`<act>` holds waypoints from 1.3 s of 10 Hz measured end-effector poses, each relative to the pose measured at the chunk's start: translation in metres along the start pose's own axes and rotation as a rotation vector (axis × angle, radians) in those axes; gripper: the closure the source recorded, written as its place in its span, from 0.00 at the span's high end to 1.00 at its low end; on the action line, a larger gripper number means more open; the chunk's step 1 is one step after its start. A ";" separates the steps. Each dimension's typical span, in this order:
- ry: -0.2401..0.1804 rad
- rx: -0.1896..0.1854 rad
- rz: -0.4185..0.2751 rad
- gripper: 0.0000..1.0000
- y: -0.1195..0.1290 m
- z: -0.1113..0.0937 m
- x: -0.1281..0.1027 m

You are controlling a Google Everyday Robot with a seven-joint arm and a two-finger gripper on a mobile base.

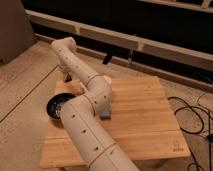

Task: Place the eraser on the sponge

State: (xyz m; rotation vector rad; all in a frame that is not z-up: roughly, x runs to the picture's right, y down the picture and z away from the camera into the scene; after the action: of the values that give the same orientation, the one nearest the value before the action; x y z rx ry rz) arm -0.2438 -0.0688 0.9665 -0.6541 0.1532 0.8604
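Observation:
My cream arm rises from the bottom edge, bends at an elbow (98, 93) over the wooden table (145, 115) and folds back to the far left. The gripper (68, 78) hangs at the table's far left corner, mostly hidden behind the arm. A grey-blue sponge (106, 114) lies on the table just below the elbow, partly covered by it. The eraser is out of view.
A black bowl (56, 106) sits at the table's left edge, beside the arm. Dark cables (192, 115) lie on the floor to the right. A long low rail (150, 45) runs behind the table.

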 end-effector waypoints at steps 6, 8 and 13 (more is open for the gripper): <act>-0.015 0.018 -0.038 0.00 0.017 -0.010 -0.013; -0.015 0.018 -0.037 0.00 0.017 -0.010 -0.012; -0.074 -0.094 -0.026 0.00 0.018 -0.009 -0.016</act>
State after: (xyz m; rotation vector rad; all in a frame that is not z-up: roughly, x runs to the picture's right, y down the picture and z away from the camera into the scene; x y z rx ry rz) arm -0.2662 -0.0757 0.9572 -0.7090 0.0374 0.8694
